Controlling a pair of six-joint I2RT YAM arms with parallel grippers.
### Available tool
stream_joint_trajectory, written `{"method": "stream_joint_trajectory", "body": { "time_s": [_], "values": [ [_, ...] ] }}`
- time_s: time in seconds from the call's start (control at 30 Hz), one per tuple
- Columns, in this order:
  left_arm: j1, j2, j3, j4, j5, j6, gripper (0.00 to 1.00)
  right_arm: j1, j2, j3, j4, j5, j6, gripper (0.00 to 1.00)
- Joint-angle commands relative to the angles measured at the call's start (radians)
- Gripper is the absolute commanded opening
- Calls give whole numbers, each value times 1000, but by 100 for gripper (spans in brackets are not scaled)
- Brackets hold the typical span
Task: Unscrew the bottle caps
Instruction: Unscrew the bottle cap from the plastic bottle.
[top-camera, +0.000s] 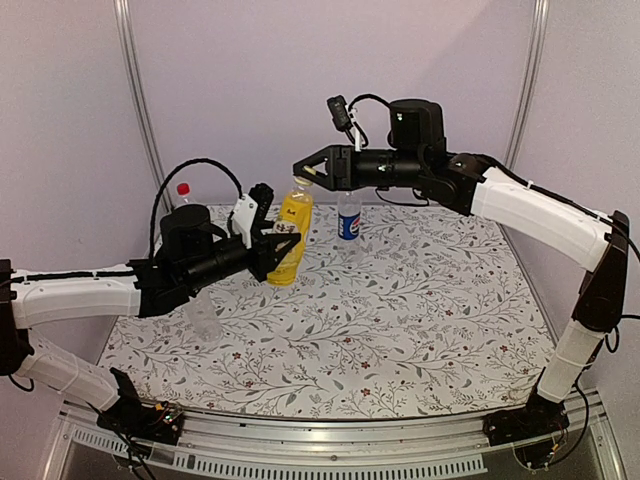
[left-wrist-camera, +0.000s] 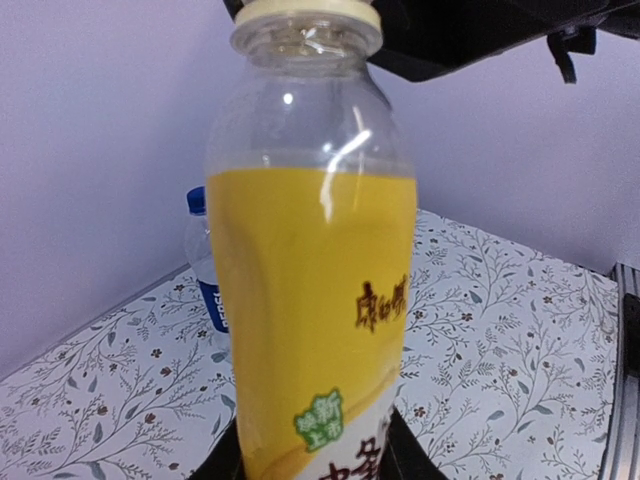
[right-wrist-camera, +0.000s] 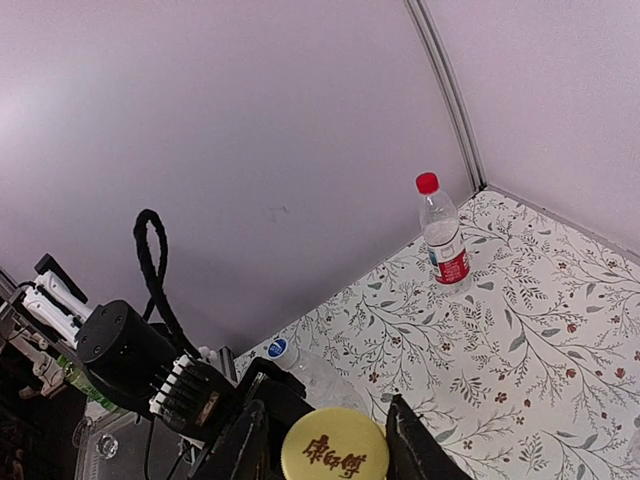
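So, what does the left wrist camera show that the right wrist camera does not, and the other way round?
Only left wrist: the yellow bottle from the side, with its liquid level and label, and the blue-label bottle behind it. Only right wrist: the red-capped bottle near the corner, the left arm, and the printed top of the cap between the jaws of the right gripper. Both: the yellow bottle with its cap, the floral table cover, the wall.

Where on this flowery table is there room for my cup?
The right half of the floral tablecloth is bare, from the blue-labelled clear bottle to the right arm; so is the front middle. Crowded at back left: left gripper and right gripper meet at the yellow-liquid plastic bottle.
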Motion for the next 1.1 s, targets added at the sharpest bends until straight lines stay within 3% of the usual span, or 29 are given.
{"method": "stream_joint_trajectory", "body": {
  "time_s": [0.0,0.6,1.07],
  "values": [
    [-13,-18,29,2,-7,3,29,9,19,2,-13,14,-13,37],
    [-14,-14,27,0,-7,6,29,8,-11,2,-4,16,-26,28],
    [-16,-8,21,6,7,45,29,-40,-42,-18,59,-80,27,24]
  ]
}}
